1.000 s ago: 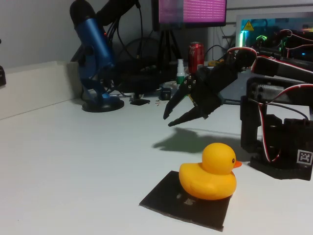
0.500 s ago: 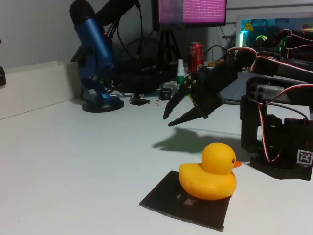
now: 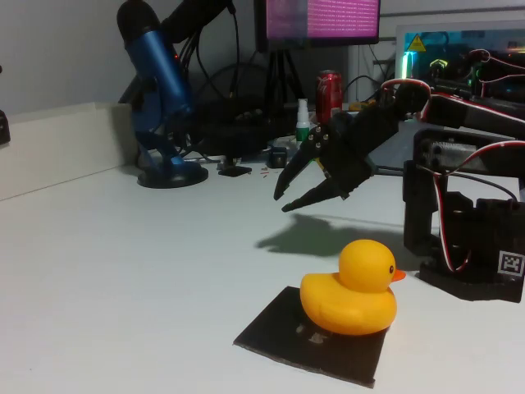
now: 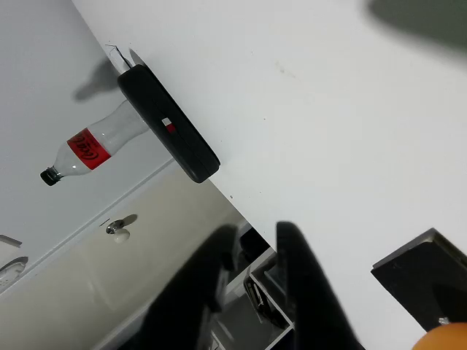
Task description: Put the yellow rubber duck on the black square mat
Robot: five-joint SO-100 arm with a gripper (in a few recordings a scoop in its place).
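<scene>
In the fixed view the yellow rubber duck (image 3: 353,291) sits upright on the black square mat (image 3: 275,332), beak pointing right. The mat lies flat on the white table near the front edge. My black gripper (image 3: 282,202) hangs above the table behind and left of the duck, apart from it, open, with nothing between its fingers. In the wrist view the two dark fingers (image 4: 186,292) point toward the table edge. There a corner of the mat (image 4: 419,270) and a sliver of the duck (image 4: 446,340) sit at the bottom right.
A blue microphone (image 3: 160,90) on a round stand is at the back left. A red can (image 3: 329,92), a small bottle and cables sit behind. The arm's base (image 3: 467,238) stands right of the duck. A flat black device (image 4: 168,124) lies at the table edge.
</scene>
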